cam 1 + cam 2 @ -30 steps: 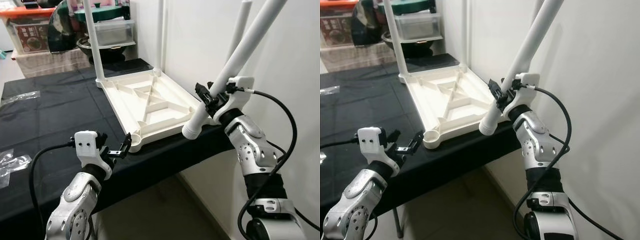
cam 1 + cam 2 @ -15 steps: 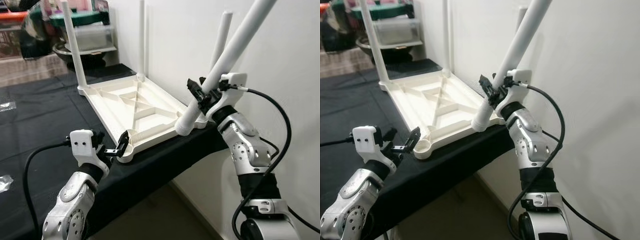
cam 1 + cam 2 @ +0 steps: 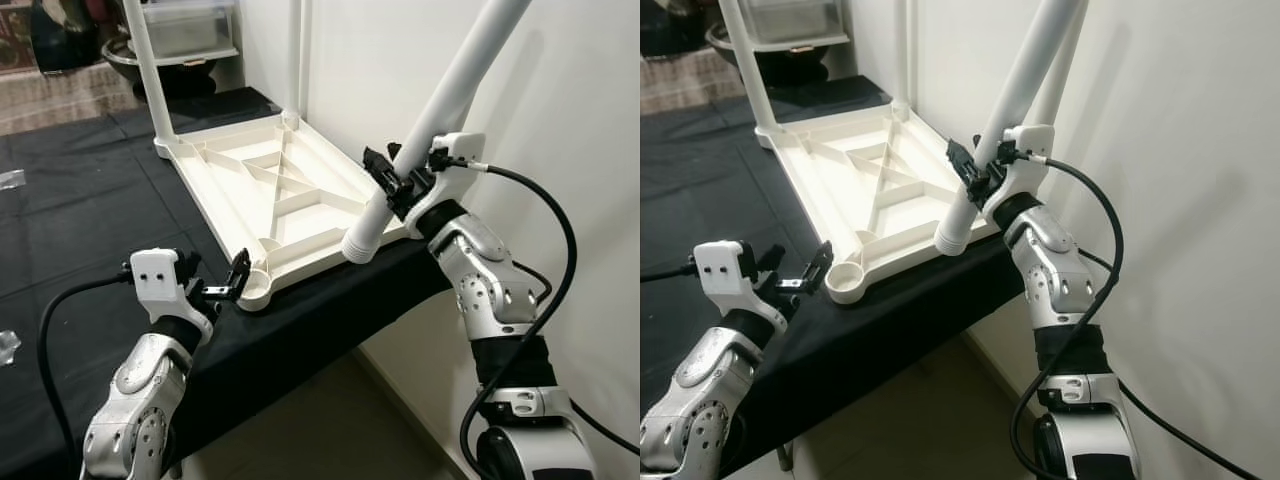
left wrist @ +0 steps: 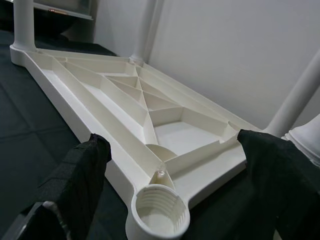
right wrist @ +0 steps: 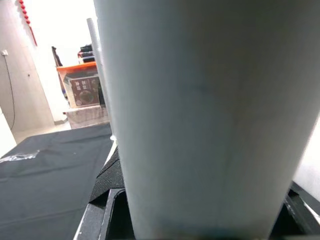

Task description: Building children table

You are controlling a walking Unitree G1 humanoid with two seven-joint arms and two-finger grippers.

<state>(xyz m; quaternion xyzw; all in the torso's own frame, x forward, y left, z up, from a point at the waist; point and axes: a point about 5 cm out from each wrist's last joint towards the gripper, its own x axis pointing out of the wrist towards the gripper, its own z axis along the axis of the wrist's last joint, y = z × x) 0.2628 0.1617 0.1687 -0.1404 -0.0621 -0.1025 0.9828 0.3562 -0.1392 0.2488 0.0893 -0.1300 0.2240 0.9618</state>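
A white table top (image 3: 290,200) lies upside down on the black-covered table. Legs stand upright at its far left corner (image 3: 140,60) and far right corner (image 3: 296,50). My right gripper (image 3: 392,185) is shut on another white leg (image 3: 450,90), held slanted, with its threaded end (image 3: 358,248) just above the top's near right edge. A further leg (image 3: 1068,50) rises behind the held one. My left gripper (image 3: 228,287) is open and level with the empty round socket (image 3: 257,293) at the near left corner. In the left wrist view this socket (image 4: 157,215) sits between the two fingers (image 4: 75,185).
The black table cloth (image 3: 80,200) stretches away to the left. A white wall (image 3: 560,100) stands close on the right. Storage boxes and a bowl (image 3: 185,30) are at the back. The table's near edge drops to the floor (image 3: 320,420).
The whole view has shifted as the camera moved. The held leg's threaded end sits slightly nearer the table top's near edge. My left gripper stays open by the socket.
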